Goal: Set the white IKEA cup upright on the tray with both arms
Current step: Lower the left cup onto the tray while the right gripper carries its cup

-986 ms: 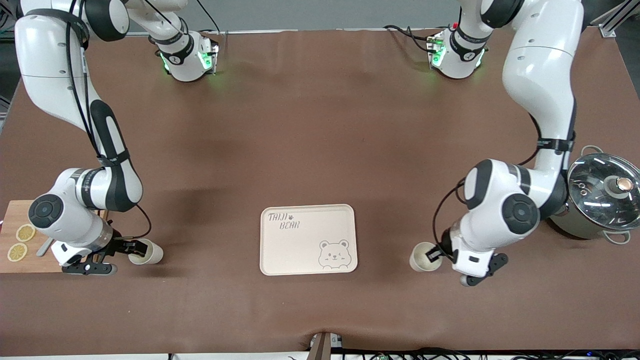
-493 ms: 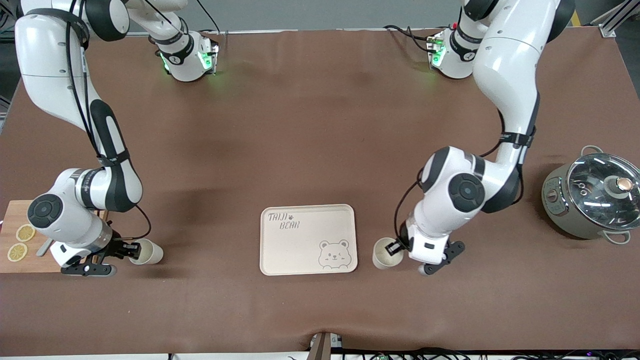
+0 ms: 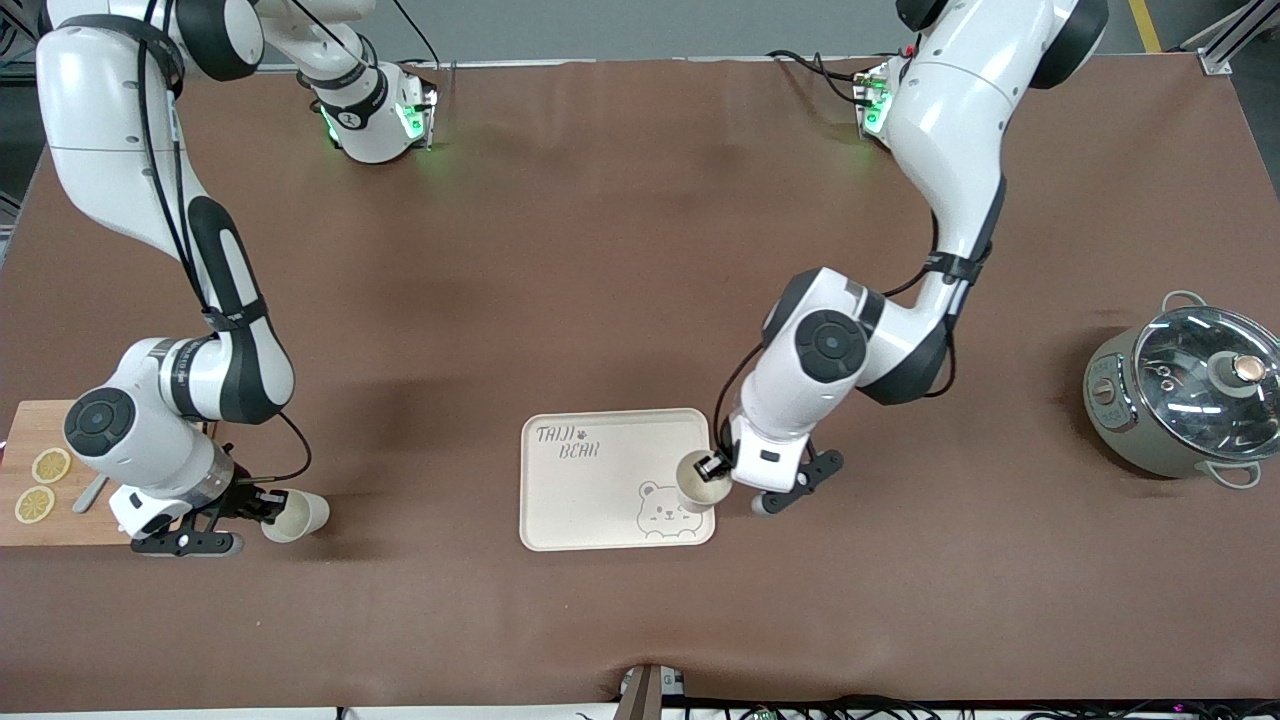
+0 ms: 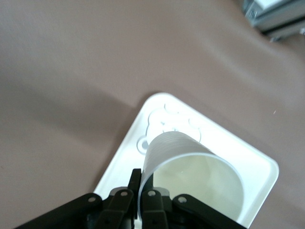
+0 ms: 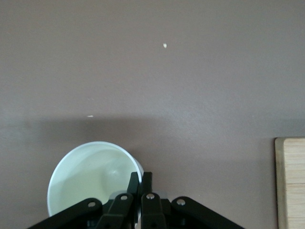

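The cream tray with "TAIJI BEAR" lettering lies near the table's front middle. My left gripper is shut on the rim of a white cup, mouth up, over the tray's bear-face corner. In the left wrist view the fingers pinch the cup wall above the tray. My right gripper is shut on the rim of a second white cup, low over the table beside the cutting board. The right wrist view looks into that cup past the right gripper.
A wooden cutting board with two lemon slices lies at the right arm's end, and its edge shows in the right wrist view. A steel pot with a glass lid stands at the left arm's end.
My left arm has carried its cup from the bare table toward the right arm's end and onto the tray's corner. My right gripper with its cup has shifted only slightly.
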`<state>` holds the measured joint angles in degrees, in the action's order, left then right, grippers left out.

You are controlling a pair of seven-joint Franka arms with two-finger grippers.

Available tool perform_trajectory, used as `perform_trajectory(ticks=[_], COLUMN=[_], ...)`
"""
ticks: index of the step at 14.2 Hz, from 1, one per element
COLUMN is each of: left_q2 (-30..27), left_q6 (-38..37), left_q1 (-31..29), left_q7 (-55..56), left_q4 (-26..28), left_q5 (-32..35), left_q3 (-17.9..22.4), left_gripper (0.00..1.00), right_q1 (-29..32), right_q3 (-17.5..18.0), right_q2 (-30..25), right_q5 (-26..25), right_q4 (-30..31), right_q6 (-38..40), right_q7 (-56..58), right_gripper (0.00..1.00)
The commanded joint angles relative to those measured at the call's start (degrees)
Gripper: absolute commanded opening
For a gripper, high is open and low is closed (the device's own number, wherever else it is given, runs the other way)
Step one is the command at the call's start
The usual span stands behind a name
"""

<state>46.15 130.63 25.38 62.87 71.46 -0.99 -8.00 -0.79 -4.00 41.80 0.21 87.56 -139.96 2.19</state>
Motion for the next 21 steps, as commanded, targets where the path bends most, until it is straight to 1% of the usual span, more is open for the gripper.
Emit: perform_trajectory(ticks=[1, 6, 8, 10, 13, 14, 15, 16, 18, 20, 21], left_q2=[1.5, 3.7, 4.4, 4.8, 5.2, 5.2, 5.2, 5.2, 4.7, 4.2, 3.9], left_q6=[1.2, 1.2, 1.2, 1.2, 1.2, 1.2, 1.2, 1.2, 1.2, 1.1, 1.1], left_q1=[1.3, 2.7, 2.9, 3.4, 3.5, 3.5, 3.5, 3.5, 3.5, 3.2, 3.0], left_q7=[1.4, 1.7, 1.8, 1.8, 2.1, 2.1, 2.0, 1.9, 1.9, 2.0, 2.1], left_q4=[0.2, 0.4, 0.4, 0.8, 0.9, 0.9, 0.9, 0.9, 0.9, 0.9, 0.8], left_q5=[-0.2, -0.2, -0.2, -0.2, -0.2, -0.2, -0.1, -0.1, -0.1, -0.2, -0.2], left_q3=[0.5, 0.5, 0.5, 0.5, 0.5, 0.5, 0.6, 0.6, 0.6, 0.6, 0.6], left_gripper=[0.0, 0.0, 0.0, 0.0, 0.0, 0.02, 0.12, 0.2, 0.34, 0.44, 0.47], right_q1=[-0.1, -0.8, -1.7, -2.5, -2.5, -2.9, -4.0, -5.6, -9.0, -11.2, -12.4], right_q3=[0.1, 0.4, 0.9, 3.5, 9.6, 11.4, 12.3, 12.3, 12.2, 12.2, 12.2], right_q2=[-0.3, -0.6, -1.3, -2.9, -4.4, -4.5, -4.5, -4.5, -4.4, -3.7, -3.4], right_q5=[0.5, 0.6, 0.7, 0.6, 0.6, 0.6, 0.3, -0.2, -0.3, -0.3, -0.4], right_q4=[0.2, 0.1, -0.5, -0.7, -0.7, -0.8, -0.7, -0.8, -0.8, -0.6, -0.5], right_q6=[0.1, 0.1, 0.3, 0.8, 0.7, 0.4, 0.0, -0.1, -1.2, -5.2, -7.0], right_q7=[0.2, -0.1, -2.3, -7.9, -20.0, -23.4, -27.0, -29.9, -34.3, -38.2, -39.6], right_gripper=[0.0, 0.0, 0.0, 0.0, 0.0, 0.0, 0.0, 0.0, 0.0, 0.0, 0.0])
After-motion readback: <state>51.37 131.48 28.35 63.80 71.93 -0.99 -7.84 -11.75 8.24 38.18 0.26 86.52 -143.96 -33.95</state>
